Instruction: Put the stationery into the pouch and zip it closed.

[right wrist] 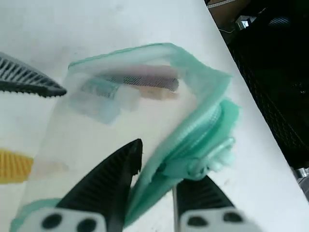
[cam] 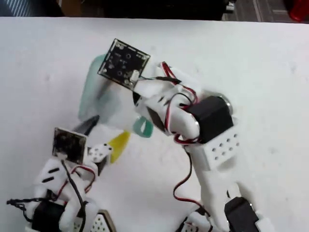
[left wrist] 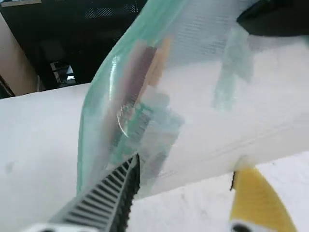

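Far left on the table (cam: 260, 72): pouch (cam: 94, 89), one end curled upward. Pinched at its green zip edge by the right gripper (right wrist: 164, 166) — likely to draw it shut. Seemingly braced by the left gripper (left wrist: 186, 169), spread wide astride its near corner. Stationery (right wrist: 145, 77) lodged inside.

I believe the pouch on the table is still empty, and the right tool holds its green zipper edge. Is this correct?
Not entirely. The pouch is not empty: the right wrist view shows stationery already inside it, visible through the clear wall. The rest stands: the right tool holds the green zipper edge.
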